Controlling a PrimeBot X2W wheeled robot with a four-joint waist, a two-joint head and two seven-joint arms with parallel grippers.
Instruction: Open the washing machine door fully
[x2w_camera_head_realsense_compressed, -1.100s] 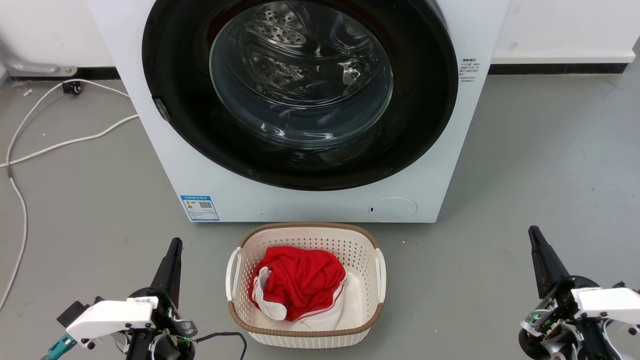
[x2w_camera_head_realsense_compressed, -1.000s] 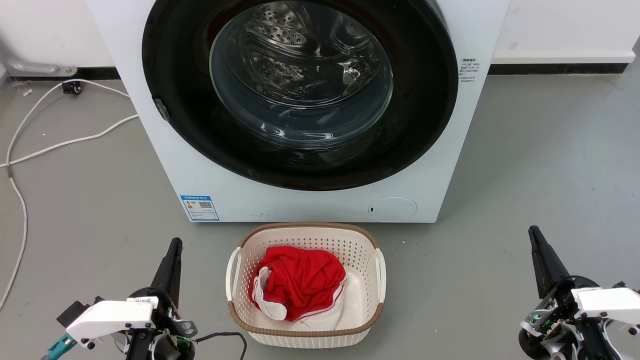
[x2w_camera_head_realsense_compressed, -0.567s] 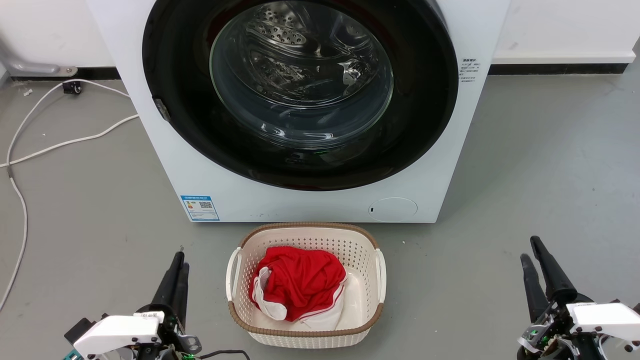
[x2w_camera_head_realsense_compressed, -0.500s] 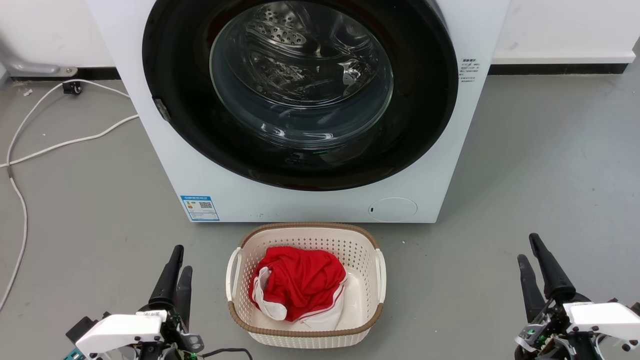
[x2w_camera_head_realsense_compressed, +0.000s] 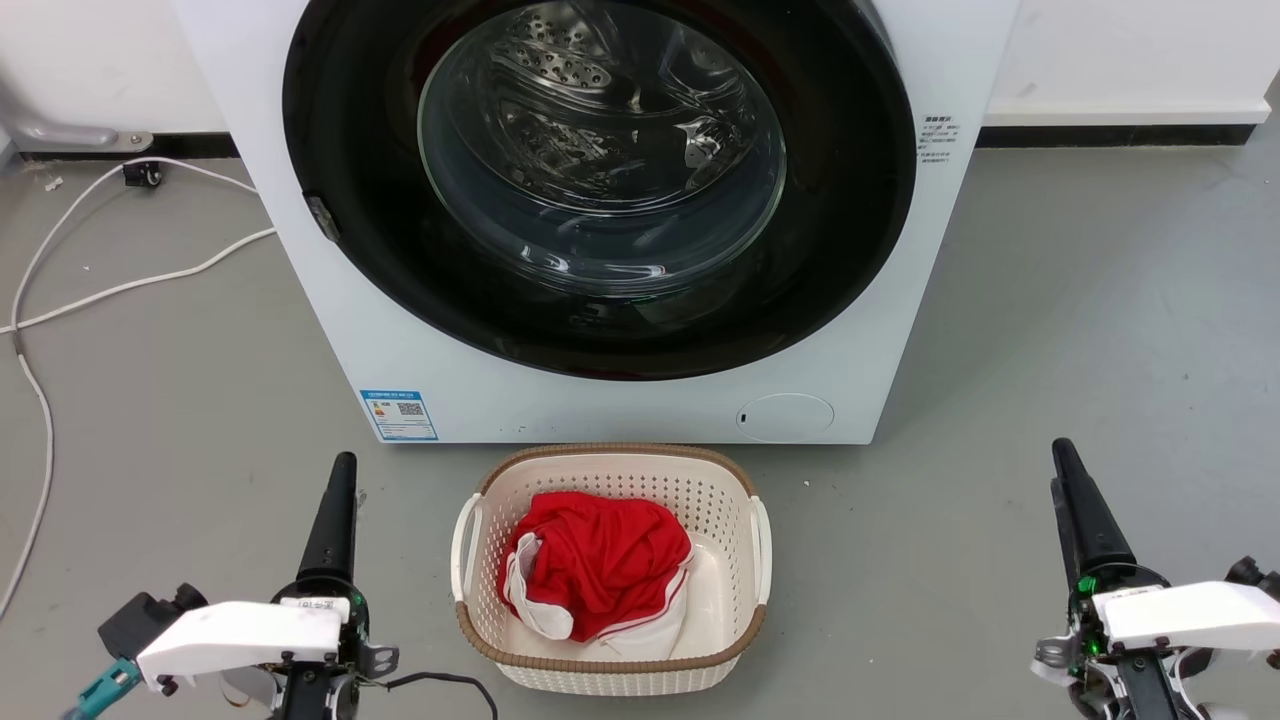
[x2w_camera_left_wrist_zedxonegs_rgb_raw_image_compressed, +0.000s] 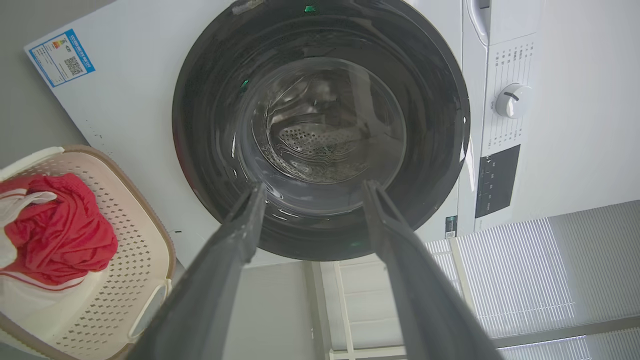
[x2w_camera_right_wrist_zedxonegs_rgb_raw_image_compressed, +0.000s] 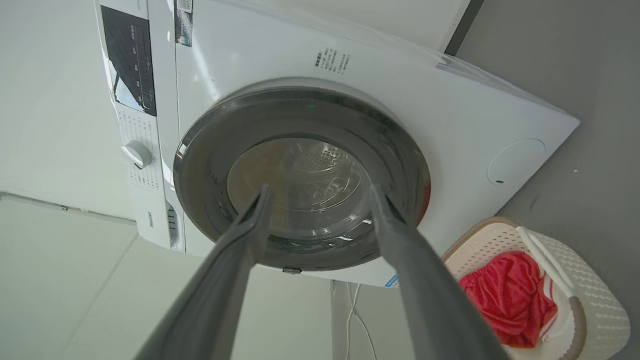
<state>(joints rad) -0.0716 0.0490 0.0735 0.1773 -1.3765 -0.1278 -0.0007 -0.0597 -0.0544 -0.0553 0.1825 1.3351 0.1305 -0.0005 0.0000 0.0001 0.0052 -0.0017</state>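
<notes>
Holding the left gripper (x2w_camera_left_wrist_zedxonegs_rgb_raw_image_compressed: 314, 187) open, fingers (x2w_camera_left_wrist_zedxonegs_rgb_raw_image_compressed: 220, 280) spread with nothing between them, low and well short of the machine (x2w_camera_head_realsense_compressed: 400, 340), off its left front corner. Holding the right gripper (x2w_camera_right_wrist_zedxonegs_rgb_raw_image_compressed: 320, 189) open and empty too, equally far back, off the right front corner. Pointing both pairs of fingers toward the door (x2w_camera_head_realsense_compressed: 600, 190), seemingly shut flush against the machine's front, with a small grey tab (x2w_camera_head_realsense_compressed: 320, 218) on its left rim. No opening begun yet, by the look of it. Likely to go wrong: slipping off the glossy black ring for want of an edge to hook; pulling at the hinge side, hard to tell from here; knocking the basket (x2w_camera_head_realsense_compressed: 610, 452), just before the machine, with an arm on the way in. Forearms (x2w_camera_head_realsense_compressed: 240, 635) low and roughly level, wrists seemingly tipped toward the machine.
</notes>
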